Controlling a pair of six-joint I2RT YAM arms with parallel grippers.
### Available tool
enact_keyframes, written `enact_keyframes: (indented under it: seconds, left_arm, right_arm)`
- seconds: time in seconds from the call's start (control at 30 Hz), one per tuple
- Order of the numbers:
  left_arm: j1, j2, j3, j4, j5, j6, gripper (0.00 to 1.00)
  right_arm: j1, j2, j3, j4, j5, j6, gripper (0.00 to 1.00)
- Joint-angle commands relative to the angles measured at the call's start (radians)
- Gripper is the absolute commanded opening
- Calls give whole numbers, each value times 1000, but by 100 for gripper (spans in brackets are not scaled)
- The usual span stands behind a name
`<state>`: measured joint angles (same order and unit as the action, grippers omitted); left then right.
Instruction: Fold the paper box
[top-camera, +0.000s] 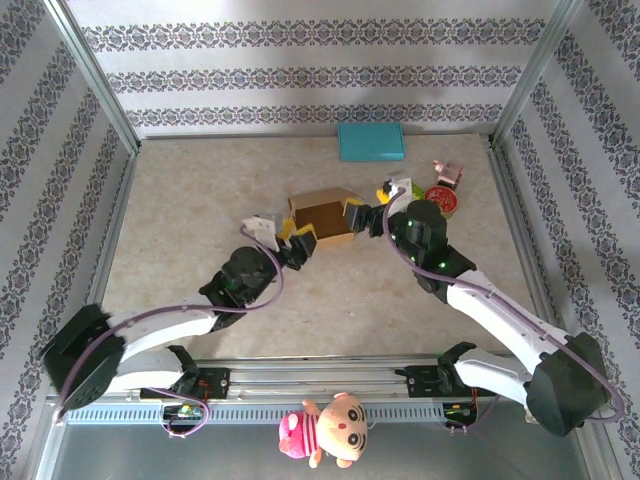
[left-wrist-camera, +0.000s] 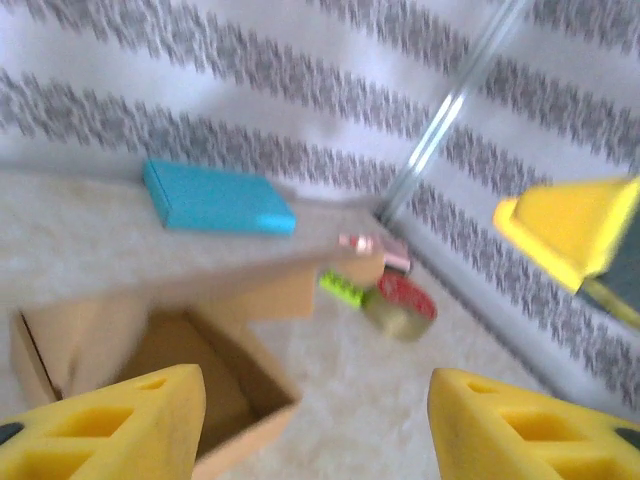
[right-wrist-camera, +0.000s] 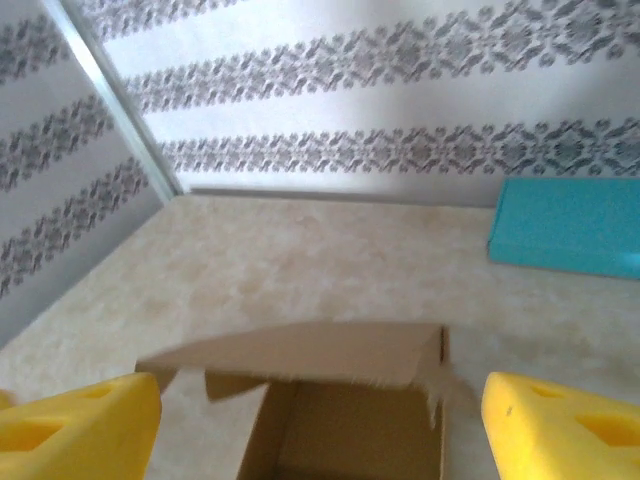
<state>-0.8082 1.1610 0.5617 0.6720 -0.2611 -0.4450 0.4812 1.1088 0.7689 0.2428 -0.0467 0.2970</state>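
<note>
Paper box (top-camera: 322, 213) sits open-topped on the desk (top-camera: 190, 200), caught between the two arms. The left gripper (top-camera: 297, 240) is at the box's near-left corner, and the right gripper (top-camera: 365, 210) is just beside its right side. Whether either one touches the cardboard cannot be told from above.

From the left wrist, the left gripper (left-wrist-camera: 315, 400) has its yellow fingers (left-wrist-camera: 110, 430) partly open. The box (left-wrist-camera: 150, 350) lies low and to the left, by the left finger, with its hollow inside visible. From the right wrist, the right gripper (right-wrist-camera: 320, 400) is spread wide. The box (right-wrist-camera: 340, 420) lies between its fingers (right-wrist-camera: 560, 430), with a flap (right-wrist-camera: 300, 355) leaning over the far side.

Left of the box and toward the arm bases the desk is bare. Behind the box a teal case (top-camera: 371, 142) lies against the back wall. To the box's right sits a cluster of a red tin (top-camera: 441, 199) and a pink piece (top-camera: 447, 174), close to the right frame rail (top-camera: 520, 240).

The left wrist view also catches a green brick (left-wrist-camera: 345, 289) beside the tin (left-wrist-camera: 405, 298), and one yellow finger of the right gripper to the upper right of the box
</note>
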Motion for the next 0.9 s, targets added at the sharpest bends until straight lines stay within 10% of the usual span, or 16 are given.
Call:
enact_keyframes:
  seconds: [0.0, 0.2, 0.3, 0.47, 0.87]
  left_arm:
    - [58, -54, 162, -385, -176, -48, 63]
    - [363, 151, 430, -627, 300, -351, 61]
    - [393, 206, 421, -586, 322, -416, 58]
    - [409, 339, 434, -553, 375, -462, 58]
    - [374, 616, 355, -446, 523, -431, 21]
  right_arm:
    - [-86, 121, 192, -126, -41, 64, 83]
    - [-174, 557, 751, -651, -232, 52, 74]
    - [-186, 697, 876, -779, -298, 42, 74]
    - [-166, 782, 836, -787, -373, 45, 71]
    - [-108, 807, 588, -728, -51, -33, 68]
